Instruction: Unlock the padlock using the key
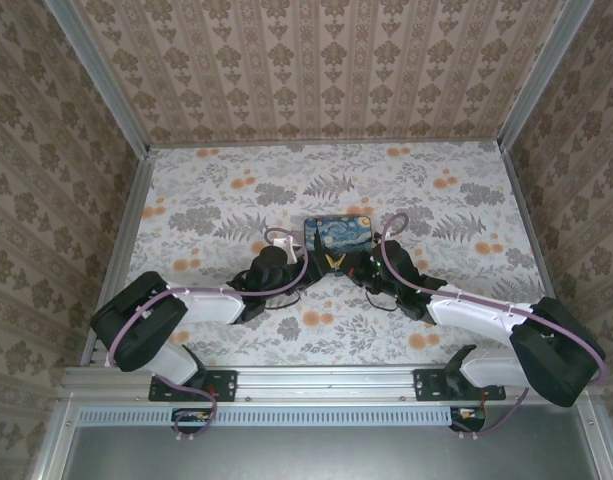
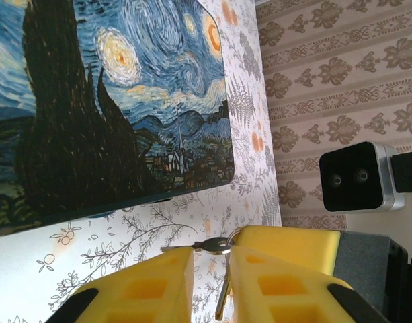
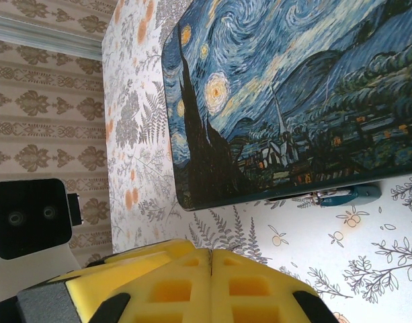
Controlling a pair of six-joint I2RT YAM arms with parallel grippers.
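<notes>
left gripper [image 2: 211, 254] closing on key [image 2: 192, 247], blade protruding sideways | right gripper [image 3: 211, 254] fingers pressed together on key | padlock [image 3: 343, 196] mid-surface, lying flat against box [image 3: 293, 87] edge | judged light, rigid, slippery; grasp across body flanks, keyway left clear

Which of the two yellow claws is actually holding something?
The right arm's fingers: the small metal key is pinched between them. The left arm's fingers are still apart, with nothing gripped yet.

shiny metal key [image 2: 207, 245], matt yellow foam-like pads [image 2: 145, 289] on the left tool [image 2: 211, 257], smooth printed box [image 2: 111, 101].
</notes>
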